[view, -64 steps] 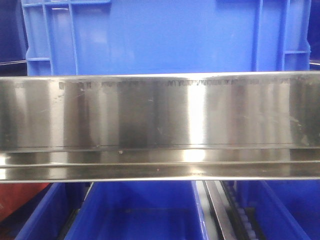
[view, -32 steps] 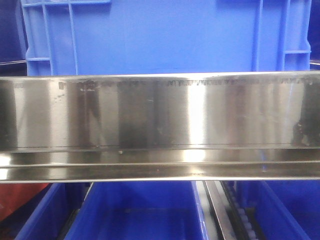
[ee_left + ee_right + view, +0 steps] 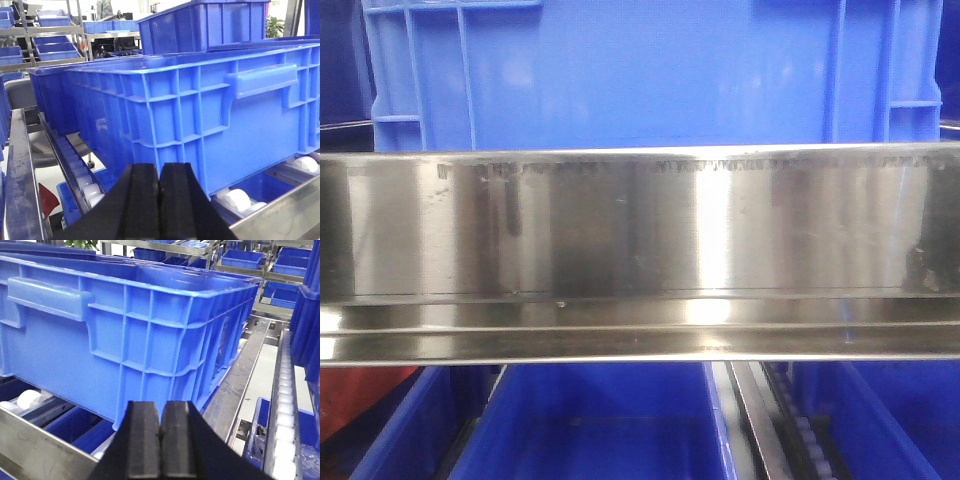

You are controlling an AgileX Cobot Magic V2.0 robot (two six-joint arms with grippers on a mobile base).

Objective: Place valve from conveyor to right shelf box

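The valve and the conveyor are out of view. A brushed stainless-steel shelf rail (image 3: 640, 250) runs across the front view, with a large blue box (image 3: 650, 70) standing behind and above it. My left gripper (image 3: 159, 167) is shut, its black pads pressed together on nothing, just in front of that blue box (image 3: 200, 100). My right gripper (image 3: 160, 405) is shut the same way, empty, close to the corner of the blue box (image 3: 125, 330). The box's inside is partly visible in the right wrist view.
White rollers (image 3: 237, 199) carry the box on the shelf; more rollers (image 3: 285, 390) run along the right. Steel rails (image 3: 35, 450) lie just below both grippers. Lower blue bins (image 3: 590, 430) sit under the rail. Further racks of blue bins (image 3: 47, 45) stand behind.
Only the reflections on the steel rail shift slightly; the box, bins and view stay where they were.
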